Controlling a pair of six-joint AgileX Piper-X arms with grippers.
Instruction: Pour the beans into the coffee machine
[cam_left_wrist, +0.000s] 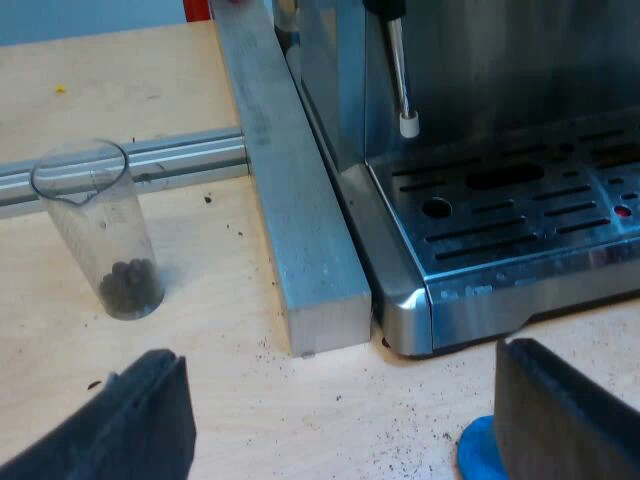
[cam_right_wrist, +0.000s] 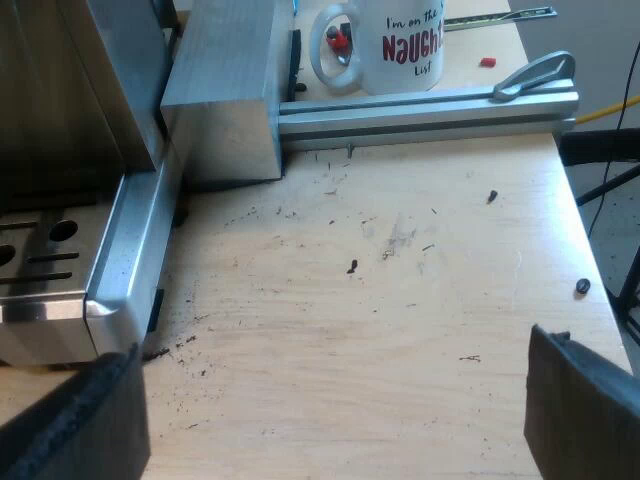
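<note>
A clear measuring glass (cam_left_wrist: 103, 232) stands upright on the wooden table with a small heap of dark beans (cam_left_wrist: 130, 283) at its bottom. My left gripper (cam_left_wrist: 345, 425) hangs open above the table, a short way from the glass, nothing between its fingers. The espresso machine (cam_left_wrist: 480, 150) shows its steel drip tray (cam_left_wrist: 520, 215) and steam wand (cam_left_wrist: 400, 80). A blue tamper (cam_left_wrist: 480, 450) peeks out beside one left finger. My right gripper (cam_right_wrist: 335, 420) is open over bare table near the machine's corner (cam_right_wrist: 95, 290), holding nothing.
A thick aluminium bar (cam_left_wrist: 285, 190) runs along the machine's side, with a thinner rail (cam_left_wrist: 150, 160) behind the glass. A white mug (cam_right_wrist: 385, 45) with red lettering stands behind another rail (cam_right_wrist: 430, 105). Stray beans (cam_right_wrist: 352, 266) and grounds dot the wood.
</note>
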